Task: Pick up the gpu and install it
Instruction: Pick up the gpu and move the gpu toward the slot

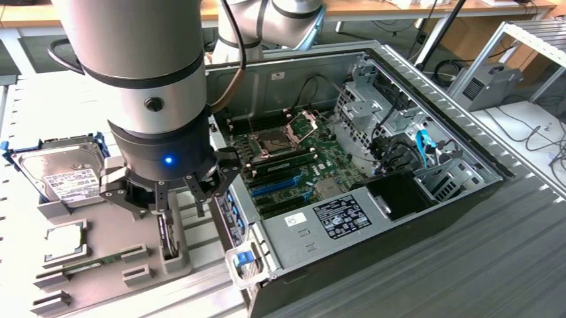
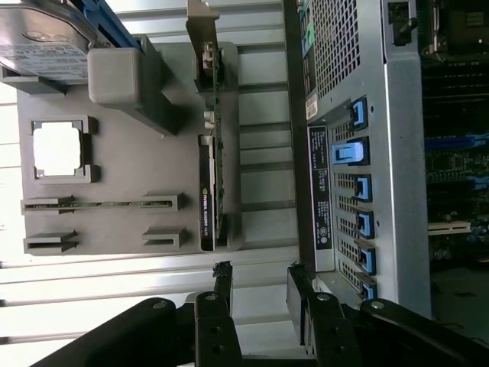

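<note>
Hard drive [image 1: 66, 173]: white label, blue frame, on grey tray [image 1: 111, 246].
Processor [image 1: 63, 240]: flat in a tray pocket.
Memory stick [image 2: 103, 204]: slotted beside the processor.
Computer case [image 2: 401, 168]: open, motherboard [image 1: 329, 158] exposed.

The tool [image 1: 181, 209] masks part of the gpu [image 1: 166, 238], nine o'clock of the case [image 1: 398, 265]; hard drive [image 2: 38, 46] cropped at the frame edge.
</note>
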